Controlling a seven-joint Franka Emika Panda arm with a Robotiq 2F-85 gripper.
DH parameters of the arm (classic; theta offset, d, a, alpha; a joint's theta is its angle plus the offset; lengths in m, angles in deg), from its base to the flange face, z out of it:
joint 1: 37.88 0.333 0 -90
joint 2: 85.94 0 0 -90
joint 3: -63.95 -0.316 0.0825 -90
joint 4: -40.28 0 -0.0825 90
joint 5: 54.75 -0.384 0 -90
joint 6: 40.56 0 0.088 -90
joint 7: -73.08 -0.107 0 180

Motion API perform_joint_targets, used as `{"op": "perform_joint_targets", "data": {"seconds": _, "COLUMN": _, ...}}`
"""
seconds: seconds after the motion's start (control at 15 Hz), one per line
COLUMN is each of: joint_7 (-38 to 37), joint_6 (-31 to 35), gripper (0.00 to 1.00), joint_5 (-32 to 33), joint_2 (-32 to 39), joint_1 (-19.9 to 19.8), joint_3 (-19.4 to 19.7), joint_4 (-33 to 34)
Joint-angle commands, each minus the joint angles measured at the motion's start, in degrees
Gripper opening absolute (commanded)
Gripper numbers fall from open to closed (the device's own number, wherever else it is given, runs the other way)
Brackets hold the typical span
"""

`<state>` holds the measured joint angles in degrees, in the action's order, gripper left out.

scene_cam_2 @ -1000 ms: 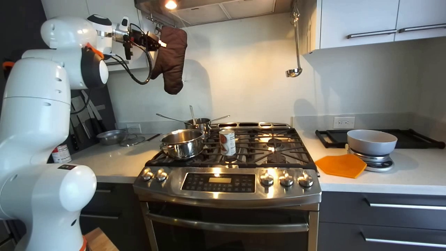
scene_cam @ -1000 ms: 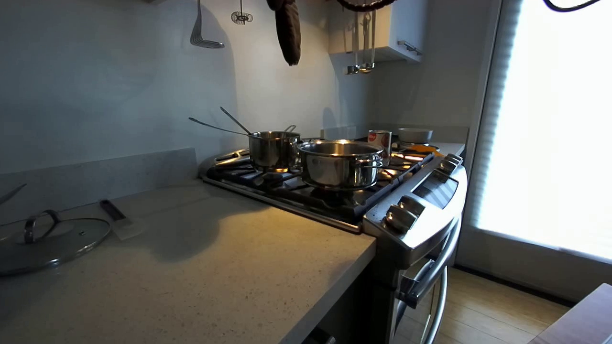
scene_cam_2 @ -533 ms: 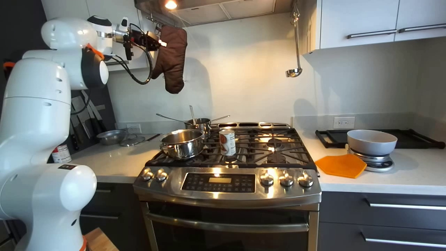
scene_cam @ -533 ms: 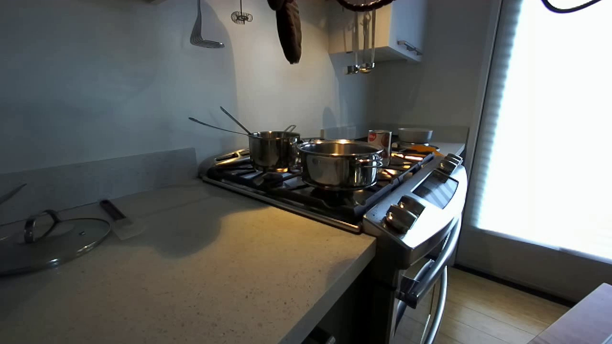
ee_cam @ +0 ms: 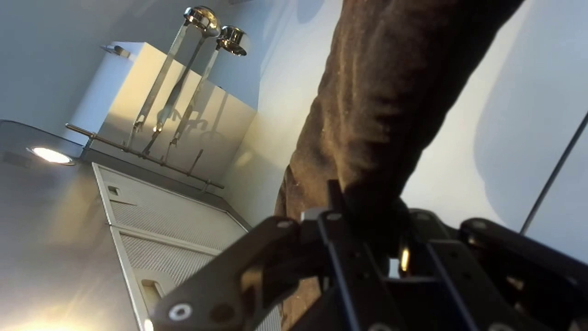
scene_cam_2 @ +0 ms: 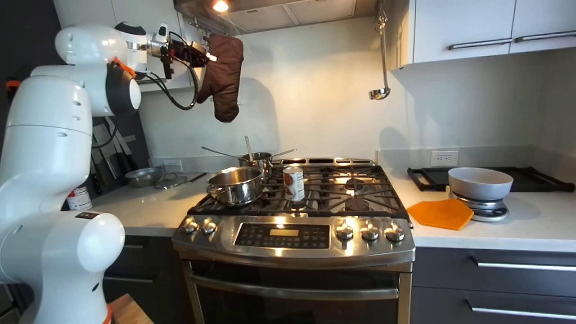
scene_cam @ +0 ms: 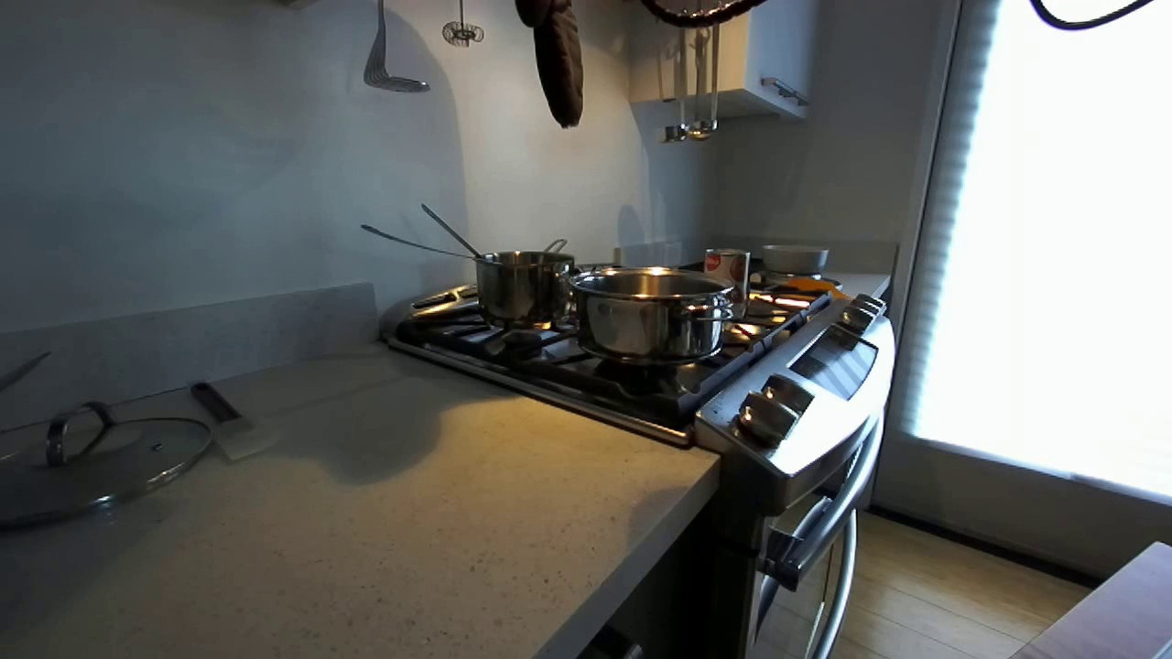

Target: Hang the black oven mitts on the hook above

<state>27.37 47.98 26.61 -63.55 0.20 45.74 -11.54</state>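
The oven mitt [scene_cam_2: 225, 76], very dark brown padded fabric, hangs thumb and tip downward under the left edge of the range hood. Its lower part shows at the top of an exterior view [scene_cam: 558, 73]. My gripper [scene_cam_2: 209, 57] is shut on the mitt from the left, near its upper part. In the wrist view the gripper [ee_cam: 369, 204] has mitt fabric [ee_cam: 381, 105] pinched between its fingers. A rail with hooks [scene_cam_2: 196, 24] runs under the hood's left side, close to the mitt's top. Whether the mitt touches a hook cannot be told.
Pots [scene_cam_2: 236, 185] and a can [scene_cam_2: 294, 183] stand on the stove below. The range hood [scene_cam_2: 288, 15] is just above the mitt. Ladles [scene_cam_2: 381, 92] hang at the hood's right side. A slotted spatula [scene_cam: 389, 73] and whisk [scene_cam: 462, 35] hang on the left. A cabinet is behind the arm.
The gripper and mitt have shifted slightly to the right in the exterior view that shows both. The mitt rose a little, then came down slightly. The grip has not changed.
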Motion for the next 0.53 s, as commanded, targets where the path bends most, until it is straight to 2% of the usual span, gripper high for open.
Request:
{"op": "perform_joint_targets", "data": {"seconds": 0.0, "joint_7": 0.07, "joint_6": -1.66, "gripper": 0.05, "joint_5": 1.28, "joint_2": 0.16, "joint_1": 0.83, "joint_3": 0.43, "joint_4": 0.13}}
{"op": "perform_joint_targets", "data": {"seconds": 0.47, "joint_7": -0.04, "joint_6": -1.72, "gripper": 0.05, "joint_5": 1.55, "joint_2": 0.08, "joint_1": 1.03, "joint_3": 0.45, "joint_4": -1.45}}
